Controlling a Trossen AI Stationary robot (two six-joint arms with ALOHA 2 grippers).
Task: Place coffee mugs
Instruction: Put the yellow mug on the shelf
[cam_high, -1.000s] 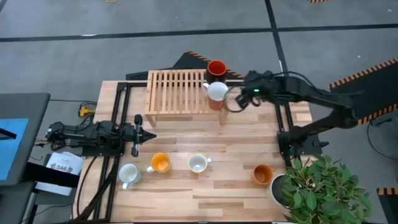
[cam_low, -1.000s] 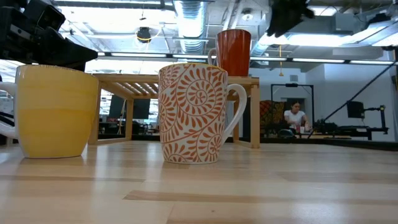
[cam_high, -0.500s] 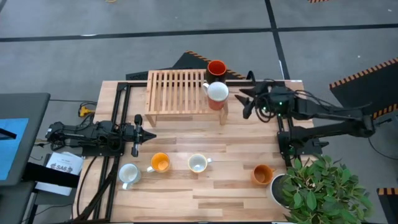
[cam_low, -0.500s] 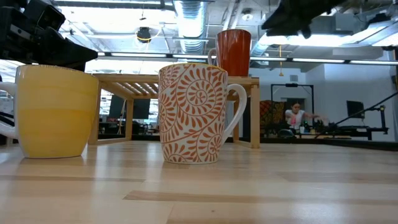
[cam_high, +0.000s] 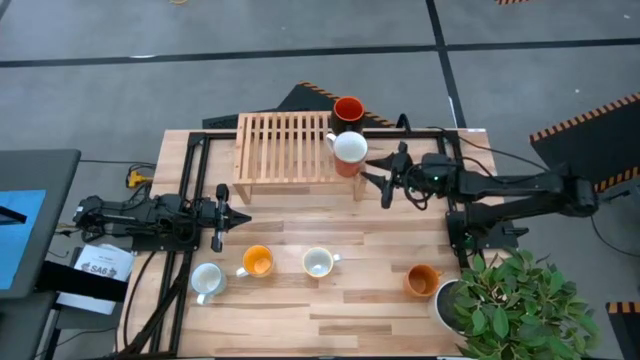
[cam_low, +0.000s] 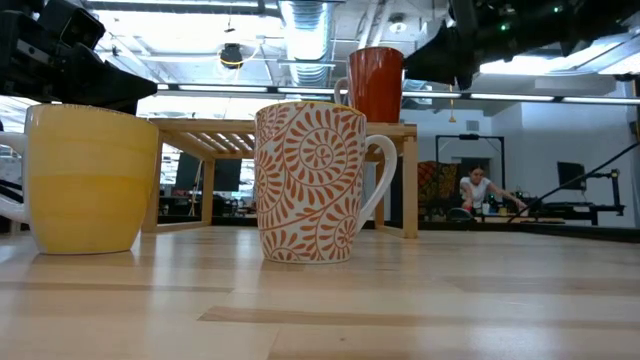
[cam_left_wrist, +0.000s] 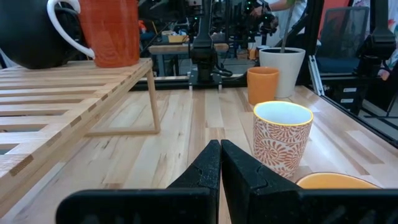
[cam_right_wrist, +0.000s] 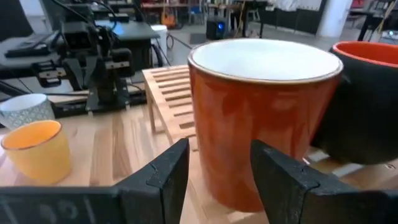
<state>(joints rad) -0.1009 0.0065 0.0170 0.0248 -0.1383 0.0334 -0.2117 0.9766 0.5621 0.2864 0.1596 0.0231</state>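
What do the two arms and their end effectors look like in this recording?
Both arms are dark, near-black, jointed links with black cables running along them. The left end effector has two flat, matte black fingers that taper to narrow tips. The right end effector has the same blocky black fingers, and a small green light glows on its wrist housing.

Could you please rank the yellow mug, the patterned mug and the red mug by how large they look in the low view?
1. Patterned mug, largest.
2. Yellow mug, slightly smaller.
3. Red mug, smallest, though it stands farther away on the rack, so true sizes stay unsure.
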